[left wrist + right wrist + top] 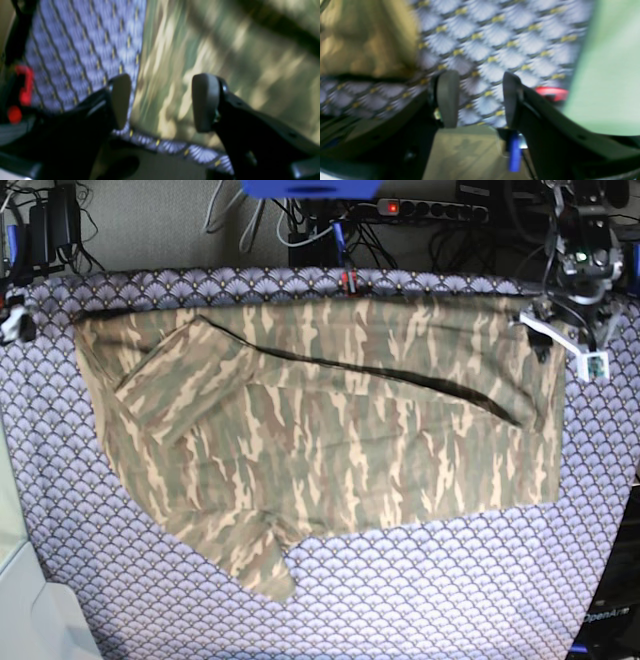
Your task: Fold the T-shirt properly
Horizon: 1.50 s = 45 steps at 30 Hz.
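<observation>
The camouflage T-shirt (330,420) lies spread flat on the purple scallop table cloth (450,580), with one sleeve folded in at the left and a dark fold line running across it. My left gripper (163,102) is open and empty, hovering over the shirt's edge (200,50) by the table's far corner; in the base view it is at the far right (565,330). My right gripper (480,98) is open too, with nothing between its fingers, over bare table cloth (507,37) next to a shirt corner (357,37). At the far left of the base view only a small part of that arm (12,320) shows.
A power strip (430,210) and cables lie behind the table. A small red clamp (350,278) sits at the back edge's middle, and another red clamp (551,92) shows near my right gripper. The table's left edge (20,510) drops to a pale floor.
</observation>
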### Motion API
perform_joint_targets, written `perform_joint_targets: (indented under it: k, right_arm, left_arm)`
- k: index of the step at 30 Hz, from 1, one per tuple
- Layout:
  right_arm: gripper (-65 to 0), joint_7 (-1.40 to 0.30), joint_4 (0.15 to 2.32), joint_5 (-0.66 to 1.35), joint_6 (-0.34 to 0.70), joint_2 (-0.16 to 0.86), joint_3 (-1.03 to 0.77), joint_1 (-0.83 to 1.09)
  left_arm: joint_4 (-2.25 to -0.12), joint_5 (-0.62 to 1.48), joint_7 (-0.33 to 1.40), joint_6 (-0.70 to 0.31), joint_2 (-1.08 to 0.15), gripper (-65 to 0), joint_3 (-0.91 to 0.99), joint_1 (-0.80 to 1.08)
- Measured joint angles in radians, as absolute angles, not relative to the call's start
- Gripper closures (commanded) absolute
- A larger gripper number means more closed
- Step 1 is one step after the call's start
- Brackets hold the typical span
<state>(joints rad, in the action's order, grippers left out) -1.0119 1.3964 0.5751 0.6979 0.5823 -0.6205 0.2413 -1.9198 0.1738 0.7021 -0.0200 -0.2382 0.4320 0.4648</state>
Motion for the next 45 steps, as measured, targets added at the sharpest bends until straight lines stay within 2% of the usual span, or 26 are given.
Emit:
perform_joint_targets:
  k: [3, 8, 11, 16, 21, 26, 31, 39, 45]
  right_arm:
    - [-29.9, -0.998, 1.398, 0.524, 0.700, 0.595, -0.628, 0.178]
    - [-29.9, -1.075, 1.362, 0.287, 0.694, 0.577, -0.583, -0.035]
    - [-29.9, -1.065, 1.276, 0.209, 0.704, 0.538, -0.465, -0.234]
    - [-29.9, -0.976, 0.992, 0.075, 0.700, 0.479, -0.150, -0.496]
    - [-29.9, -0.772, 0.773, 0.030, 0.706, 0.408, 0.006, -0.674]
    - [-30.3, -0.659, 0.649, 0.005, 0.702, 0.401, 0.091, -0.717]
    - [-30.4, -0.573, 0.635, 0.007, 0.702, 0.379, 0.117, -0.715]
    - [-39.9, -0.533, 0.634, 0.014, 0.702, 0.315, 0.114, -0.733]
    - [-41.0, -0.474, 0.606, 0.010, 0.702, 0.306, 0.022, -0.742]
  left_arm:
    - [-1.956, 0.177, 0.706, -0.022, -0.237, -38.4, 0.432, 0.450]
    - [-1.929, 0.173, 0.773, -0.019, -0.243, -38.4, 0.432, 0.347]
    - [-1.924, 0.171, 0.860, -0.019, -0.233, -38.2, 0.436, 0.331]
    - [-1.944, 0.168, 0.921, -0.012, -0.191, -38.3, 0.438, 0.320]
    - [-1.959, 0.167, 0.988, -0.009, -0.167, -38.4, 0.436, 0.365]
    - [-1.965, 0.168, 0.983, -0.004, -0.159, -38.4, 0.438, 0.379]
    - [-1.965, 0.171, 0.987, -0.012, -0.144, -38.4, 0.511, 0.354]
    - [-1.966, 0.172, 0.985, -0.019, -0.175, -38.4, 0.575, 0.341]
    - [-1.966, 0.173, 0.984, -0.019, -0.204, -38.4, 0.582, 0.340]
